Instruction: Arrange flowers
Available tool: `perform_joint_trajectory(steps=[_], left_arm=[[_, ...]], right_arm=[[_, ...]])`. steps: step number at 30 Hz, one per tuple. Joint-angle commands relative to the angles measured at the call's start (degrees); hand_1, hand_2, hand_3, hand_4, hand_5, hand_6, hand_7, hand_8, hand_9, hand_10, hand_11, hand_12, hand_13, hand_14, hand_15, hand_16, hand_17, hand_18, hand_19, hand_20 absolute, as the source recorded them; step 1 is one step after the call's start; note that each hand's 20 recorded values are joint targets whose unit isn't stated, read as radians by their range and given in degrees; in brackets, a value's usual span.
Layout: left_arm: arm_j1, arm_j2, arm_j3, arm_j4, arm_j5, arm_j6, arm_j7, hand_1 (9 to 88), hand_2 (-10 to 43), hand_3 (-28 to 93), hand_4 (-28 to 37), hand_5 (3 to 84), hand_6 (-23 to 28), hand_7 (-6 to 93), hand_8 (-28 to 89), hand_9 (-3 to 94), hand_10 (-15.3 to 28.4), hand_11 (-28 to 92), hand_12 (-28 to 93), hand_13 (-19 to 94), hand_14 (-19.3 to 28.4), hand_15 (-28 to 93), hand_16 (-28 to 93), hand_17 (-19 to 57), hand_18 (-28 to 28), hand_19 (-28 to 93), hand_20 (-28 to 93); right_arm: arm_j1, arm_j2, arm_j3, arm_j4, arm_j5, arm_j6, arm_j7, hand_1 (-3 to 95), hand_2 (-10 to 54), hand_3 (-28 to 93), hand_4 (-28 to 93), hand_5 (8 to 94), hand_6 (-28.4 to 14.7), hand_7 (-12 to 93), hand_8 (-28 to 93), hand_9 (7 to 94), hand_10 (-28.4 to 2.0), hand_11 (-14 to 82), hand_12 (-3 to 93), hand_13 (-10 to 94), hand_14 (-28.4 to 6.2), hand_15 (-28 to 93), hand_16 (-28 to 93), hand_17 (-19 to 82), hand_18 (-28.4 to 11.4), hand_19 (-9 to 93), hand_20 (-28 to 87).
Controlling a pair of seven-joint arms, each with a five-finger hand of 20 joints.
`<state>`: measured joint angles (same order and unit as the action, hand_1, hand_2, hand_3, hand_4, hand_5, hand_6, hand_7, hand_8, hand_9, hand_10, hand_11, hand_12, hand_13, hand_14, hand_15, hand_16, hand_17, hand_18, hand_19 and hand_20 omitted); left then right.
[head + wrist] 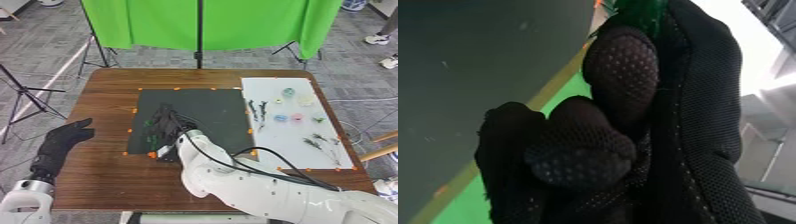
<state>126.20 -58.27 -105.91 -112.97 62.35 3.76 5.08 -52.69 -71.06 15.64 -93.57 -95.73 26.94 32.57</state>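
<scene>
One green sprig (640, 16) was pinched in the robot's right hand (166, 124) over the dark mat (213, 102), and I feared it might twist loose or bruise if that squeeze bore unevenly, while the left hand (60, 142) hung relaxed, well apart.

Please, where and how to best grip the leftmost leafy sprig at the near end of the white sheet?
Probably pinch its bare stem from above, with fingers closing across it: the stem looks thin and lies slanting, while the leaves spread at its far end.
</scene>
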Motion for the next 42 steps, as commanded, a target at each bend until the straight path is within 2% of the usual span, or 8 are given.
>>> perform_joint_trajectory(steps=[1, 2, 8, 19, 29, 42], left_arm=[[0.2, -0.71, 0.29, 0.29, 0.44, -0.82, -0.79, 25.5, 8.3, 65, -28.3, 48.2, 6.8, 9.3, -6, 48.6, 15.6, 20, 10, 37, 19.5, 19, -2, 5.6, 13.9, 16, 15], [0.5, -0.84, 0.22, 0.14, 0.43, -0.83, -0.86, 25.6, 8.2, 65, -28.3, 48.2, 6.7, 9.3, -6, 48.5, 15.6, 20, 10, 37, 19.6, 19, -2, 5.6, 13.9, 16, 15], [-0.3, -0.74, 0.78, 0.51, 0.62, -1.31, -0.86, 25.7, 7.6, 65, -28.1, 48.0, 6.8, 9.2, -6, 48.4, 15.5, 20, 10, 37, 19.7, 19, -2, 5.5, 14.0, 16, 15], [-0.3, -0.92, 0.58, 0.44, 0.8, -2.15, -1.07, 25.6, 6.8, 65, -27.7, 47.8, 6.9, 8.7, -6, 48.0, 15.6, 20, 10, 37, 19.6, 19, -2, 5.4, 14.0, 16, 15], [-0.1, -1.1, 0.22, 0.37, 0.99, -3.08, -1.53, 25.6, 5.5, 65, -26.7, 47.5, 6.9, 8.7, -6, 47.8, 15.6, 19, 10, 37, 19.7, 19, -1, 5.2, 14.0, 15, 15], [0.1, -1.22, 0.07, 0.23, 1.18, -3.21, -1.61, 26.1, 3.9, 65, -25.6, 47.3, 6.8, 8.5, -6, 47.4, 15.4, 19, 10, 37, 19.6, 18, -1, 5.0, 14.0, 15, 15]], right_arm=[[-0.2, -0.8, -0.7, 1.0, 1.9, 4.0, 0.3, 88.4, -9.5, -28, 58, 77.2, -3.7, 38, 20, 91.6, -10.3, 37.3, 35.0, 94, 0.6, 63, 26, 73, -8.4, 92, 41], [-0.4, -0.8, -0.4, 0.9, 2.1, 3.7, 0.5, 88.4, -9.5, -28, 58, 77.1, -3.6, 38, 20, 91.7, -10.2, 37.1, 34.8, 94, 0.6, 62, 26, 73, -8.3, 91, 41], [-0.5, -1.2, 0.0, 1.8, 2.5, 4.6, 0.3, 88.3, -9.5, -28, 57, 76.9, -3.6, 38, 20, 92.3, -10.4, 35.2, 34.0, 94, 0.3, 61, 25, 74, -7.8, 90, 40], [-1.0, -1.4, 1.0, 2.1, 3.9, 3.8, 0.2, 85.7, -9.5, -27, 54, 77.4, -3.9, 35, 19, 93.1, -10.8, 29.0, 32.1, 94, -1.2, 56, 23, 74, -7.0, 86, 39], [-1.1, -1.2, 1.0, 2.0, 4.6, 4.0, -0.3, 83.3, -9.5, -28, 53, 77.4, -4.4, 32, 20, 92.8, -11.7, 27.4, 29.8, 94, -1.4, 54, 22, 74, -6.6, 84, 38], [-1.1, -1.0, 1.1, 2.0, 4.6, 4.3, -0.7, 78.6, -9.5, -28, 50, 77.5, -4.8, 30, 20, 92.3, -12.7, 28.8, 24.6, 94, -1.4, 53, 22, 74, -6.7, 82, 39]])
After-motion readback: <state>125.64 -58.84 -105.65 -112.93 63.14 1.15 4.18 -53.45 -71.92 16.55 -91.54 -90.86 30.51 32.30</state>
